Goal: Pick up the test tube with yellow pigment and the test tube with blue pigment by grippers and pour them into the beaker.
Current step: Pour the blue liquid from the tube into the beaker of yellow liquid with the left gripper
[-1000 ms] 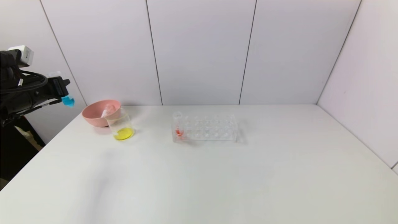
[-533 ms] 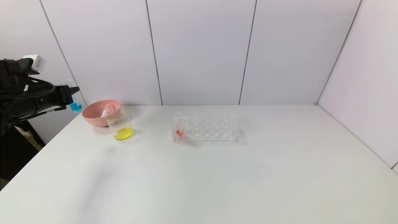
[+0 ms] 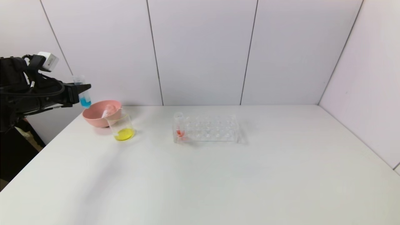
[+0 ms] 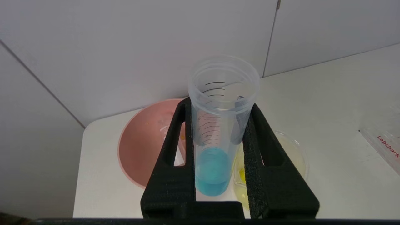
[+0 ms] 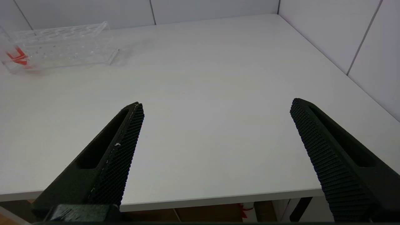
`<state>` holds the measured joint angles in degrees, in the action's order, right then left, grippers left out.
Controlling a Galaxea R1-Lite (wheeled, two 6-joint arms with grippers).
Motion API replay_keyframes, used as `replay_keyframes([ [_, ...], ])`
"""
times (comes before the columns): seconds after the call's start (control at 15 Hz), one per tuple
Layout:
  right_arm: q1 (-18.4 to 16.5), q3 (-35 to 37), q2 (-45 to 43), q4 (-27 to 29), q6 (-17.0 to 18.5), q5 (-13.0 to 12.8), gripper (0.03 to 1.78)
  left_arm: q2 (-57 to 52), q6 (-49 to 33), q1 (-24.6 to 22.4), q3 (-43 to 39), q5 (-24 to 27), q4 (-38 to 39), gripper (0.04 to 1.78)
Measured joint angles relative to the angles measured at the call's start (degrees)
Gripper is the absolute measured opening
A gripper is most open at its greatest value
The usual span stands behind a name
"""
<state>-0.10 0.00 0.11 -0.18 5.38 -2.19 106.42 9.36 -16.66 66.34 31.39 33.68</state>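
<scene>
Holding the test tube with blue pigment (image 3: 82,91) clamped between its fingers, the left gripper (image 3: 82,92) hangs above the far left corner of the table (image 3: 218,175), just short of the pink bowl (image 3: 95,117) and the beaker (image 3: 122,126). The tube stands close to upright, mouth up, so the blue liquid sits at its round tip; that posture looks chosen to carry it without spilling until it is over the beaker. The beaker already holds a yellow pool at its bottom, so the yellow pour appears done and the blue one is what remains. What seems to be an empty clear tube lies in the pink bowl, perhaps the test tube with yellow pigment, though it is too faint to be sure. A clear tube rack (image 3: 206,128) sits mid-table with one red-orange tube (image 3: 179,126) at its left end. The right gripper (image 5: 215,125) waits with fingers wide apart, well above the table's near edge, empty.
</scene>
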Motion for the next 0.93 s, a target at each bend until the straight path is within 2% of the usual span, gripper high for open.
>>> replay_keyframes([
  [0.27,0.00,0.00,0.00,0.00,0.02,0.00,1.71,4.96,4.47,-1.05,7.08,12.30,-0.28,0.45],
  [0.53,0.00,0.00,0.00,0.00,0.00,0.00,1.71,9.51,13.29,-3.39,14.95,21.25,-4.77,0.45],
  [0.8,0.02,0.00,0.00,0.02,0.00,0.00,1.71,13.23,27.82,-5.22,26.22,27.19,-17.51,0.45],
  [0.93,0.00,0.00,0.00,0.02,0.05,0.00,1.71,14.71,37.63,-5.85,32.45,28.04,-28.39,0.45],
])
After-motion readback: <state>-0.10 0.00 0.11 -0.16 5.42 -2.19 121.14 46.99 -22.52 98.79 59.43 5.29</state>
